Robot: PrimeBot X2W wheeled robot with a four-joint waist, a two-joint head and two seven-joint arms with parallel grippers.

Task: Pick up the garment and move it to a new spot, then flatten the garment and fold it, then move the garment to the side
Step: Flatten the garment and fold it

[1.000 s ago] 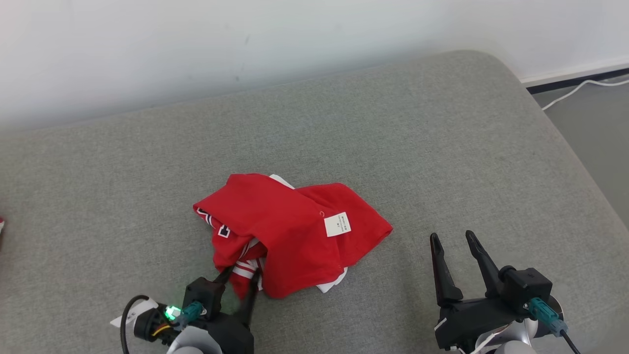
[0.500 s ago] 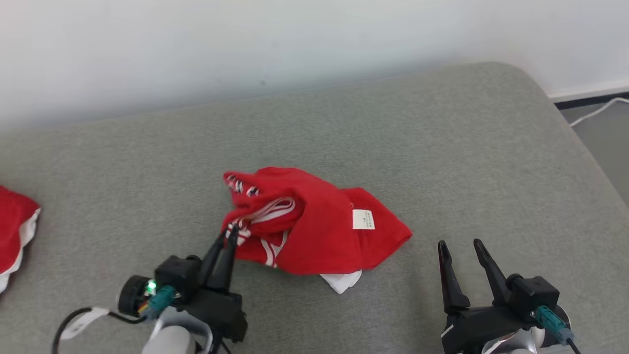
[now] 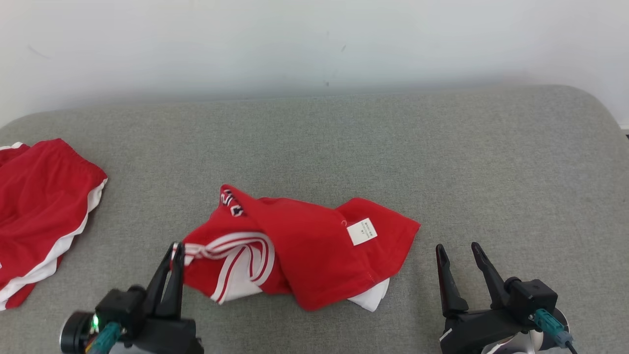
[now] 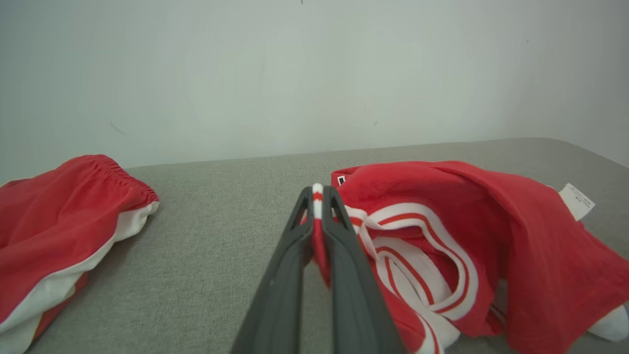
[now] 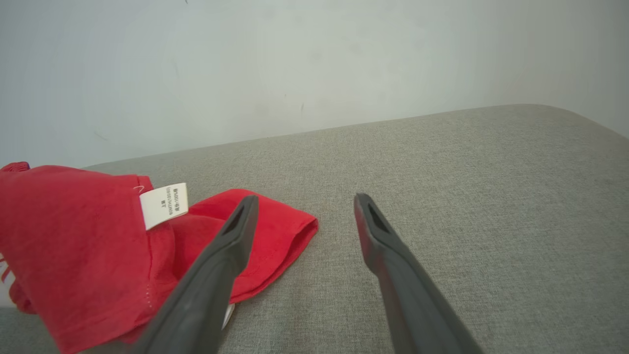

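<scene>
On the grey woven-fabric cushion (image 3: 442, 162), head view: the crumpled red jersey garment with white trim (image 3: 304, 246) lies mid-cushion, its striped hem (image 3: 194, 248) pinched in the left claw (image 3: 176, 248), likely for pulling it out to spread the garment. Left wrist view: red-and-white shorts (image 4: 64, 206) lie leftward, limiting room there. Right wrist view: the right claw (image 5: 307, 199) hangs spread, empty, just beside the garment.
</scene>
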